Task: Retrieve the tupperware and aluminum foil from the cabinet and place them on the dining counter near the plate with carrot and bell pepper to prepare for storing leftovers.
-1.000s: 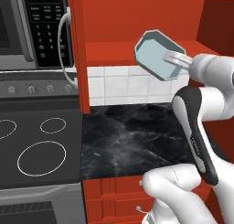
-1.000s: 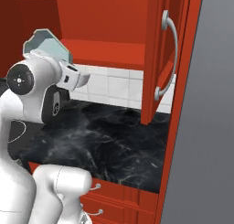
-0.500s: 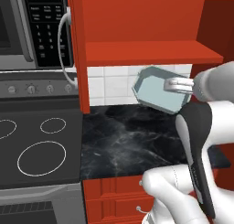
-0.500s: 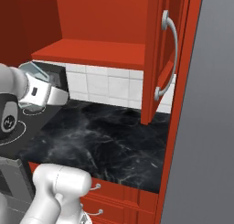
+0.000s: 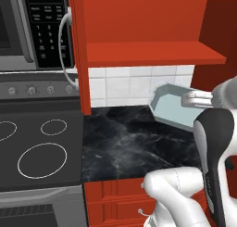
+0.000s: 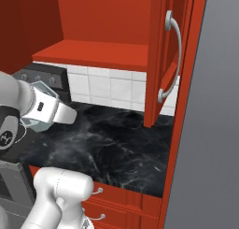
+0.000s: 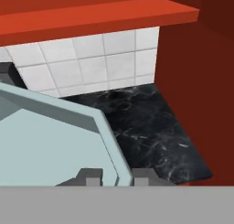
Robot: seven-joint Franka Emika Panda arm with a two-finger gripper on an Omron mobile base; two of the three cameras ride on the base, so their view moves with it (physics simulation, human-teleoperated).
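My gripper (image 7: 113,176) was clamped on the tupperware (image 5: 175,109) rim, clear of the cabinet (image 6: 161,46), above the worktop (image 5: 134,140). Delivery remained outstanding; foil unretrieved, by my judgement.

Tupperware (image 5: 173,111) above worktop (image 5: 125,142), below cabinet (image 5: 148,52) shelf; stove (image 5: 39,147) left.

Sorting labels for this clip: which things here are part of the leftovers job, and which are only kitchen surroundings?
Part of the job:
- tupperware, gripped at its rim
- gripper, shut on it
- cabinet, door open

Just surroundings:
- stove
- microwave
- black worktop
- white tiles
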